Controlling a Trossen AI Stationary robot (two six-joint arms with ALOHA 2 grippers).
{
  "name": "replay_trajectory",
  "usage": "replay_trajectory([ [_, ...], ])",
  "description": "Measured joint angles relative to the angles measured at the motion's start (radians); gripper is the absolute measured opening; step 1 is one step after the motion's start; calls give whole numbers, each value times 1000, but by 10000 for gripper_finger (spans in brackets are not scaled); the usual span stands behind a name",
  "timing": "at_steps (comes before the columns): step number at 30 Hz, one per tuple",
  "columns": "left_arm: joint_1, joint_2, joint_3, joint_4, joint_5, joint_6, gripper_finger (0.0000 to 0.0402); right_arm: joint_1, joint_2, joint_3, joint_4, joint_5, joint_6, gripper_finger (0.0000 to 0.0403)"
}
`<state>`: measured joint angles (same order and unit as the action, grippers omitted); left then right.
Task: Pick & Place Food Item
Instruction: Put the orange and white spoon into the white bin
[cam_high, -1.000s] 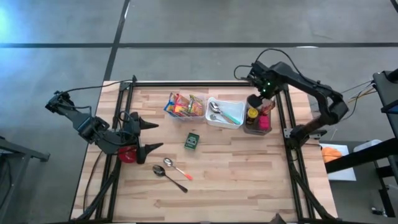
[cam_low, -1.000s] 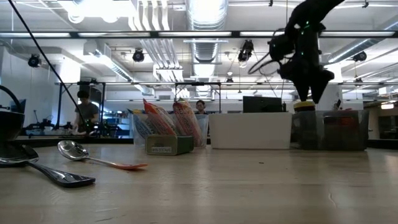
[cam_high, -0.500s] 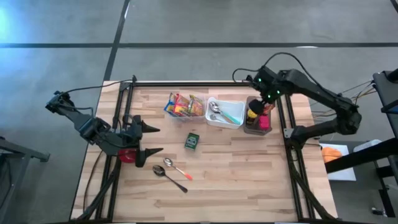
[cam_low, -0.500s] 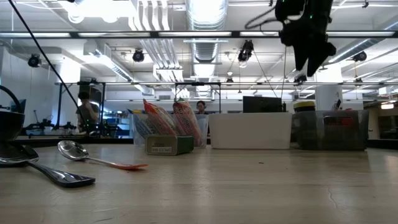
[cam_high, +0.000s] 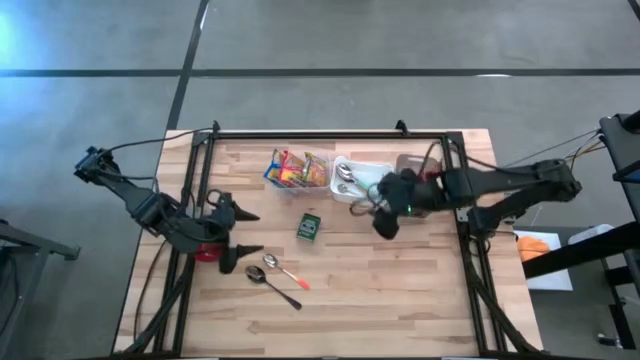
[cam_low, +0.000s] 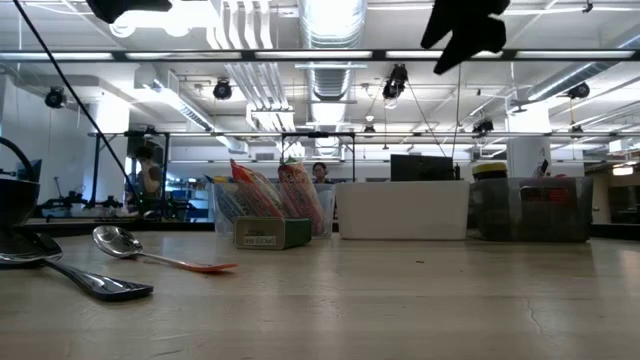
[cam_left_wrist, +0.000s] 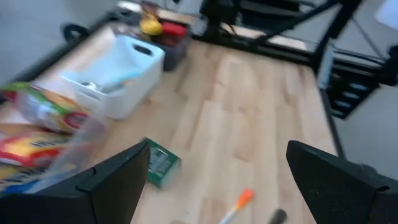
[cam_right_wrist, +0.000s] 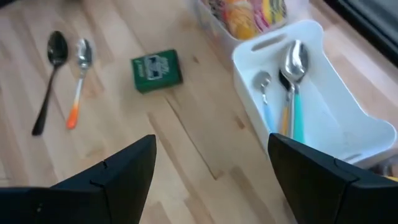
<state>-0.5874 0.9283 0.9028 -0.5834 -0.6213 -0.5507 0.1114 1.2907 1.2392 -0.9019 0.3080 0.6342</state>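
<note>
1. Furthest left from above I have the left claw (cam_high: 243, 232), well above the left edge of the counter (cam_high: 400, 290), its two fingers spread wide with nothing between them. Its wrist camera confirms that: both dark fingers (cam_left_wrist: 112, 183) frame only the counter below, with the green box and spoon handles on it.
2. Just right of that claw lie two spoons: a dark metal spoon (cam_high: 270, 284) and a spoon with an orange handle (cam_high: 283, 270), side by side and apart from each other. The low view shows them as the nearest things, at its left, but tells me nothing of their spacing.
3. Next comes the small green box (cam_high: 309, 227), lying flat near the middle of the counter, clear of everything. From the low camera it sits in front of the snack packets, and only the overhead view shows the gap between them.
4. Behind it, a clear bin of colourful snack packets (cam_high: 297, 169) stands at the back of the counter.
5. Touching or just beside that bin is the white bin (cam_high: 377, 197). The right wrist view looks into it and shows spoons, one with a teal handle (cam_right_wrist: 294, 118); the low view shows only its blank wall.
6. The right claw (cam_high: 384, 222) hovers above the counter by the white bin's front right corner. Its fingers (cam_right_wrist: 323, 180) stand well apart and empty in its own camera; in the low view it shows only as a dark shape at the top.
7. Far right, a dark bin (cam_low: 530, 208) holds bottles, one with a yellow cap (cam_low: 490, 170).
</note>
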Motion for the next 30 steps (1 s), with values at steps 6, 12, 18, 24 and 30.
replay_trajectory([
  [6,18,27,-57,2,147,70,381,131,23,0,27,143,107,306],
  [12,20,194,-67,2,210,244,381,174,80,0,58,158,150,306],
  [18,20,415,-67,0,237,393,381,190,150,-1,105,158,137,306],
  [24,37,567,-30,9,234,479,381,196,200,-1,109,157,138,306],
  [30,94,677,19,10,349,571,381,216,219,-1,117,155,144,306],
])
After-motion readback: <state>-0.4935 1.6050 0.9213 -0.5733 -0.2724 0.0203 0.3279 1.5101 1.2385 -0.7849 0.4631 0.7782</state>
